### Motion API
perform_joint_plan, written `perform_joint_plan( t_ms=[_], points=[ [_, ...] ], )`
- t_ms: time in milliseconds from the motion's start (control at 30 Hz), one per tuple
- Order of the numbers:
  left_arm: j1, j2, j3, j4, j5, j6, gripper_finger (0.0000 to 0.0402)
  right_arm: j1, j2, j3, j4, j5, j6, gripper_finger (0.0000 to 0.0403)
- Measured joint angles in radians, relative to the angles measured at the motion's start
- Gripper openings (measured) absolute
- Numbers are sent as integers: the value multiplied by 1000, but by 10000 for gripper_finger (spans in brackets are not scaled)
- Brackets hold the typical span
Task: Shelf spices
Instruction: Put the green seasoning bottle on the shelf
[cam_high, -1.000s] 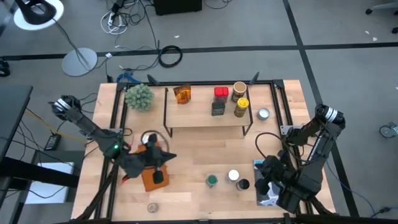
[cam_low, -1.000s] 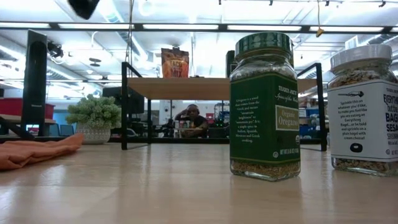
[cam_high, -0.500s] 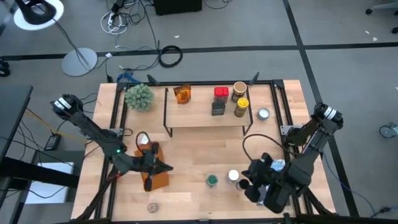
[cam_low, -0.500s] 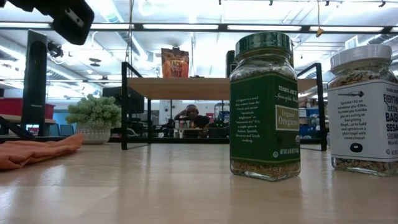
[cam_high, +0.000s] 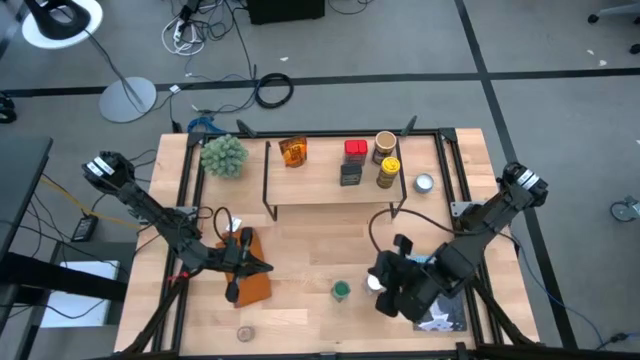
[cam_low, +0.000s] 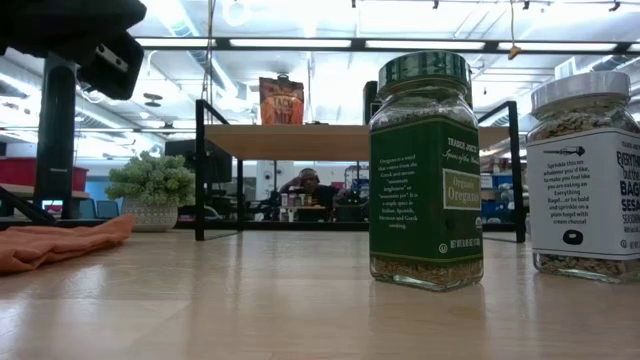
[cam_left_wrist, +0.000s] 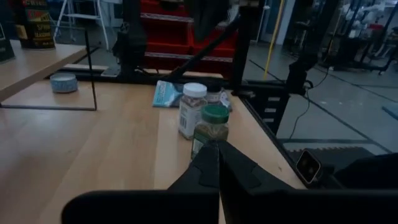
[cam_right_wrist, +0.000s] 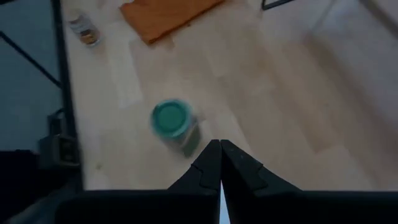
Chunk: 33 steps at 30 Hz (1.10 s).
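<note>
On the light wooden shelf with black wire legs (cam_high: 330, 190) stand four spice containers: one orange taco mix pouch, one red-lidded jar (cam_high: 354, 149), one dark tin (cam_high: 350, 174) and one yellow jar (cam_high: 388, 173), with one tan round lid (cam_high: 386, 141) just behind them. On the wooden tabletop (cam_high: 310, 250) there are one green-lidded oregano jar (cam_high: 342, 290), one white-lidded seasoning jar (cam_left_wrist: 191, 110), one small silver tin (cam_high: 424, 183) and one small jar near the front edge (cam_high: 244, 334). There is also one potted green plant (cam_high: 223, 155), one flat orange-brown cloth (cam_high: 250, 285), one blue-and-white book (cam_left_wrist: 166, 95), and two dark robot arms.
</note>
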Motion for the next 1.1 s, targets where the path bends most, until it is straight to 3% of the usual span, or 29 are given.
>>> perform_joint_plan(
  t_ms=[167,467,800,1100],
  points=[
    [0,0,0,-6,0,14,1,-64,0,0,3,-25,-115,34],
    [21,0,0,-10,0,38,1,-150,0,0,170,-224,-379,119],
    [31,1,0,-31,0,38,1,-152,0,0,202,-241,-492,197],
    [31,1,0,-31,0,37,1,-157,10,1,286,-255,-559,212]
  ],
)
